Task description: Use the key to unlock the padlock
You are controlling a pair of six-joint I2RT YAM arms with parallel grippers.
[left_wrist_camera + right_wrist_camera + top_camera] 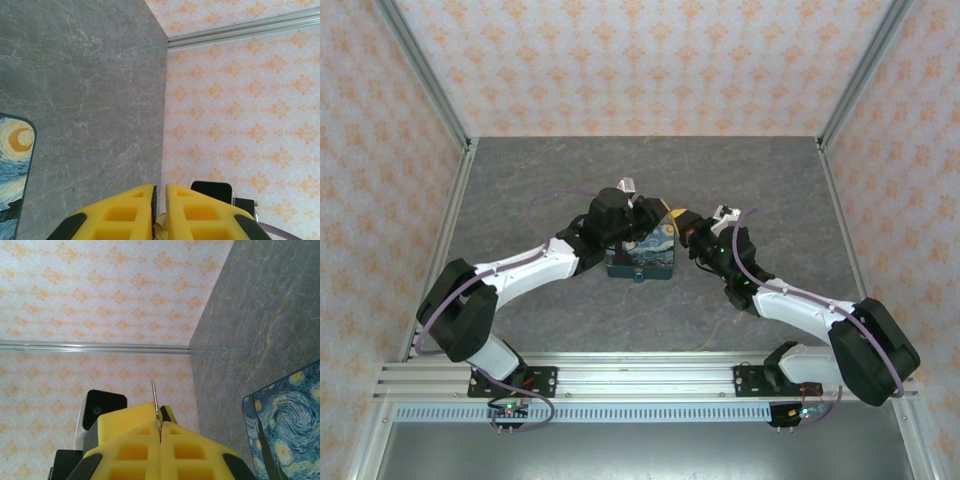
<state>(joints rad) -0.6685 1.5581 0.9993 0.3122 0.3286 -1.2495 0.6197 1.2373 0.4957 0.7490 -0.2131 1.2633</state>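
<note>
Yellow, with its 2 fingers pressed flat together, the right claw (160,417) pinches the key (154,397), a thin silvery blade that stands out past the tips. The key's long axis runs straight on from the claw's own line, and its tip points away toward the patterned wall (75,300). The left claw (160,192) has its fingers at a narrow slit with a pale glint deep inside, the padlock it holds.

From above, the 2 claws sit close together over the far right corner of the Starry Night box (642,255), which lies on the grey tabletop (540,170). The padlock (636,275) shows as a tiny brass piece between the left claw's fingers, too small to read its axis or keyhole.

The key looks light, stiff and slick, and it would likely swivel in a pinch unless held across its broad head. The padlock seems equally light and hard and apt to swing away, so it would want bracing by its body.
</note>
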